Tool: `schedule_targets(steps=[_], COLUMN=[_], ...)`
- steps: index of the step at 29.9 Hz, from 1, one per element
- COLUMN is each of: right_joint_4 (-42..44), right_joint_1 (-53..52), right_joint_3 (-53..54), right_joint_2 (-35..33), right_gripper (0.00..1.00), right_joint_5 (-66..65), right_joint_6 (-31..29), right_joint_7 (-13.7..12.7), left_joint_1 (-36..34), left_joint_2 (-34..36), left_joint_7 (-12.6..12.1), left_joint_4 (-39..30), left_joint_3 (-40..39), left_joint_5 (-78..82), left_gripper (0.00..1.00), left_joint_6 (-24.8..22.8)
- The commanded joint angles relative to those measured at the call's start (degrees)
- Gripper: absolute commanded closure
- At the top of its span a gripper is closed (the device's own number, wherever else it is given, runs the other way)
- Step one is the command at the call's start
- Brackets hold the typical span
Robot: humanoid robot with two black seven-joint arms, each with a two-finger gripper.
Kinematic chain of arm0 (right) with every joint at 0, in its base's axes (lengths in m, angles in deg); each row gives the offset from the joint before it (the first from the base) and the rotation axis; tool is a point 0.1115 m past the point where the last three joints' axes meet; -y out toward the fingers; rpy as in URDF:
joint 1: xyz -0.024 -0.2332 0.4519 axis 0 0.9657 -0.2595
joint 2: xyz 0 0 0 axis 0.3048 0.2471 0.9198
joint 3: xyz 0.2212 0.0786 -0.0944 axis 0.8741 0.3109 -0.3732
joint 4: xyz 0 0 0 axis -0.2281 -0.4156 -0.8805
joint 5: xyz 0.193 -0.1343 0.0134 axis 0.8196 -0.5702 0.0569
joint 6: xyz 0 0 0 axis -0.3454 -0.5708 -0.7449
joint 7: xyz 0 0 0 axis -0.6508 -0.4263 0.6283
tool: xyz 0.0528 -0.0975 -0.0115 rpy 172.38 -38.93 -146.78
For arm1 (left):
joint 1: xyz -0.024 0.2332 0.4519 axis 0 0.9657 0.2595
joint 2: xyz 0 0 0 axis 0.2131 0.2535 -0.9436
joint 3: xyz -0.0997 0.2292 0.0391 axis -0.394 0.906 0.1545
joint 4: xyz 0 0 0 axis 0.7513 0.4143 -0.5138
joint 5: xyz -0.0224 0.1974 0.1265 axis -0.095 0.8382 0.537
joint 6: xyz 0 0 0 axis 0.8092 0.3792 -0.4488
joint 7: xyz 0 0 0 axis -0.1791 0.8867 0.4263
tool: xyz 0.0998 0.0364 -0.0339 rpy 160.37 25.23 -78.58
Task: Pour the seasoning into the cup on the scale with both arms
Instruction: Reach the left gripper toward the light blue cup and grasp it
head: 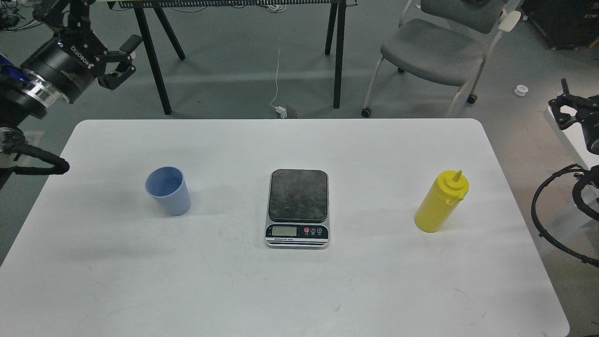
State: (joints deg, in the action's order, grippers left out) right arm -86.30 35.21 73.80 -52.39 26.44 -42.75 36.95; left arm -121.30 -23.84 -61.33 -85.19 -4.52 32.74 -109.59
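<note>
Below and slightly right of the left gripper (122, 60), which hangs in the air beyond the far left corner of the white table (281, 290), stands the blue cup (168, 190). That gripper's two black fingers are spread wide with nothing between them. The cup is upright, mouth open to the ceiling, well apart from the gripper and to the left of the scale (298, 208).

The scale sits at the table's middle, its dark platform bare, its display and red button facing the robot. Nothing rests on it yet.

The right gripper (564, 110) is at the far right edge of the view, off the table and small and dark; it is open. The yellow bottle (441, 202) stands down and to the left of it, near the table's right side, upright, its pointed nozzle uppermost.

Judging from this layout, the task has barely begun: the cup likely needs to go on the scale first. A good approach for the left gripper would be to come down beside the cup and close around its smooth wall at mid-height, firmly but without crushing the plastic, then set it centred on the platform. The tapered shape may slip if gripped too low.
</note>
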Motion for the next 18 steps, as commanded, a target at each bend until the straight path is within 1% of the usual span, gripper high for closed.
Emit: schedule_targets(steps=[1,4,7,12,14,16,18], right_joint_4=[-0.01,-0.10,-0.10,-0.01,-0.01,-0.01,-0.01], right_joint_1=[0.13,0.22,0.22,0.22,0.31,0.31,0.31], right_joint_3=[0.08,0.08,0.16,0.43,0.43,0.43,0.43], right_joint_2=[-0.09,-0.18,-0.36,-0.53,-0.53,-0.53,-0.53], right_gripper=[0.00,0.00,0.00,0.00,0.00,0.00,0.00], right_joint_5=[0.00,0.00,0.00,0.00,0.00,0.00,0.00], right_joint_6=[0.00,0.00,0.00,0.00,0.00,0.00,0.00], right_joint_7=[0.00,0.00,0.00,0.09,0.09,0.09,0.09], left_joint_1=[-2.44,-3.33,-3.42,-3.07,-3.15,-3.06,-2.80], left_joint_2=[1.12,1.12,1.04,1.30,1.30,1.30,1.39], left_joint_7=[1.30,2.36,2.36,2.71,4.28,5.96,6.40], left_joint_4=[-1.81,-3.12,-5.32,-5.85,-5.33,-5.15,-4.80], left_joint_3=[-0.03,0.15,0.41,1.02,2.95,6.11,10.50], left_joint_5=[14.61,29.02,44.13,68.05,75.79,81.42,84.95], left_gripper=[0.03,0.04,0.05,0.12,0.14,0.15,0.15], left_joint_6=[0.61,0.70,1.05,1.40,1.84,3.33,6.40])
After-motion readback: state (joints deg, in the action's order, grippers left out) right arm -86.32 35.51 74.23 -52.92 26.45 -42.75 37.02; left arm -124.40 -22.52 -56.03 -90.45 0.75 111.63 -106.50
